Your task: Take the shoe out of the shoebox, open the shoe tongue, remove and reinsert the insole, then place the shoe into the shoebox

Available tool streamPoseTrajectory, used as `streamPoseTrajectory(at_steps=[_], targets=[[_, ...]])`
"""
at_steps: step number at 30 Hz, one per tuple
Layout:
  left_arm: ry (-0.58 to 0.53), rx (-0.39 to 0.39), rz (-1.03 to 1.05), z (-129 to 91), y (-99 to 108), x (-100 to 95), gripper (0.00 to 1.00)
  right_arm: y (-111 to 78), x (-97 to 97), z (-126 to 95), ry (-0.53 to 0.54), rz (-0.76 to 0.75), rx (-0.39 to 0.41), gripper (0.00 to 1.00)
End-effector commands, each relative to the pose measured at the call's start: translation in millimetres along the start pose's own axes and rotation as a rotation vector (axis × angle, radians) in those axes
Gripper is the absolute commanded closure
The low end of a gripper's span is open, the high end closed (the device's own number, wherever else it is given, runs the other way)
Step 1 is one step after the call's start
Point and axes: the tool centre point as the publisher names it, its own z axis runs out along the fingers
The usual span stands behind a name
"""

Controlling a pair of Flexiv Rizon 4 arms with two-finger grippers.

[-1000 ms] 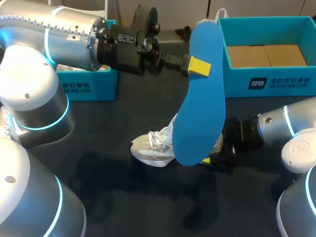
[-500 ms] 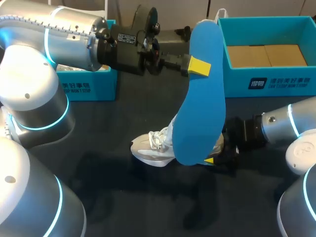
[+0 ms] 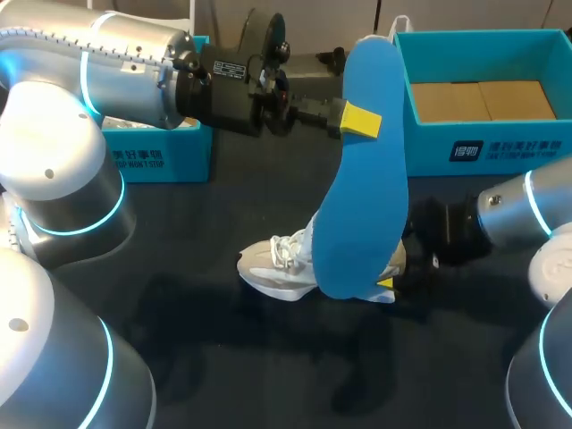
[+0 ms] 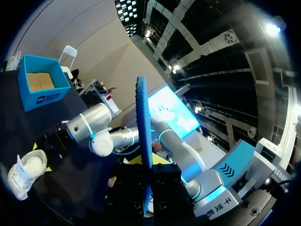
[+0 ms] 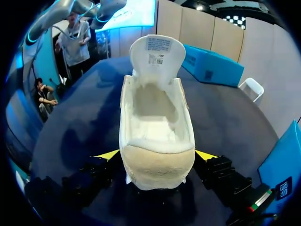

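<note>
A blue insole (image 3: 362,188) hangs upright above the table, and my left gripper (image 3: 356,119) is shut on its upper part. In the left wrist view the insole (image 4: 144,122) shows edge-on, rising from between the fingers of my left gripper (image 4: 146,175). The white shoe (image 3: 279,266) lies on the dark table, partly hidden behind the insole, toe to the left. My right gripper (image 3: 391,281) is open at the heel. In the right wrist view the shoe (image 5: 157,127) has its tongue folded up and an empty inside; its heel sits between the wide-set yellow fingertips (image 5: 109,154) of my right gripper (image 5: 157,154).
An open teal shoebox (image 3: 487,147) with a cardboard floor stands at the back right, also seen far off as the shoebox (image 4: 40,87). Another teal box (image 3: 152,156) stands at the back left under my left arm. Bare table lies in front of the shoe.
My right arm has drawn back a little to the right, away from the shoe's heel. The shoe, the insole and my left arm have stayed in place.
</note>
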Motion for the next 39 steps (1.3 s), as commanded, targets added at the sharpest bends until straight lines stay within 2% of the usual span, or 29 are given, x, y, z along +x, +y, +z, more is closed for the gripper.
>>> streamPoseTrajectory(at_steps=[1, 5, 9, 25, 30, 33, 39], targets=[[0.0, -0.002, 0.0, 1, -1, 0.0, 1.0, 12.2, -5.1, -10, 0.014, 0.009, 0.132, 0.0], [0.0, -0.002, 0.0, 1, -1, 0.0, 1.0, 20.8, -7.6, -15, 0.022, 0.007, 0.195, 0.0], [0.0, -0.002, 0.0, 1, -1, 0.0, 1.0, 22.1, -8.9, -17, 0.032, 0.079, 0.311, 0.0], [0.0, -0.002, 0.0, 1, -1, 0.0, 1.0, 22.1, -8.9, -17, 0.032, 0.079, 0.311, 0.0], [0.0, -0.002, 0.0, 1, -1, 0.0, 1.0, 23.2, -11.7, -39, 0.007, 0.054, 0.378, 0.0], [0.0, -0.002, 0.0, 1, -1, 0.0, 1.0, 27.6, -10.2, -52, -0.003, 0.04, 0.391, 0.0], [0.0, -0.002, 0.0, 1, -1, 0.0, 1.0, 32.2, -7.5, -65, 0.026, 0.022, 0.442, 0.0]])
